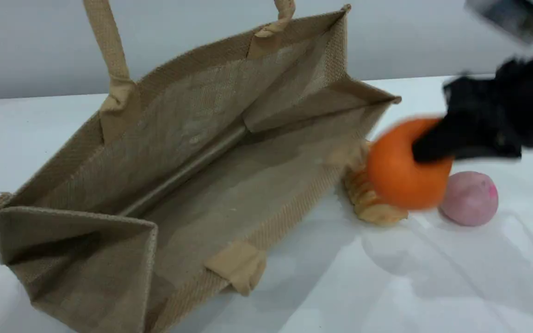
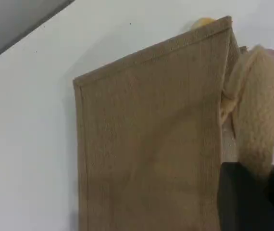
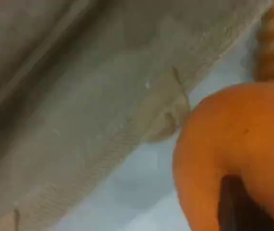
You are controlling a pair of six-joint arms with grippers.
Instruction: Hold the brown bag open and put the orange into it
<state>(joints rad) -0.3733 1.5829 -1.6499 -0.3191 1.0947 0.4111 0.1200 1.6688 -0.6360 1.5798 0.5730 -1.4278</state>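
Observation:
The brown bag [image 1: 192, 152] lies tilted on the white table with its wide mouth open toward the camera. Its upper beige handle [image 1: 109, 51] is pulled taut past the top edge of the scene view. In the left wrist view this handle [image 2: 257, 110] runs into my left gripper [image 2: 250, 185], which is shut on it above the bag's outer wall [image 2: 151, 144]. My right gripper [image 1: 426, 148] is shut on the orange [image 1: 400, 171] and holds it above the table, just right of the bag's mouth. The orange [image 3: 233, 130] fills the lower right of the right wrist view around one dark fingertip [image 3: 233, 207].
A striped ridged loaf [image 1: 368, 199] lies on the table against the bag's right corner, partly behind the orange. A pink ball [image 1: 470, 198] rests to its right. The bag's lower handle [image 1: 238, 266] is folded flat at the front rim.

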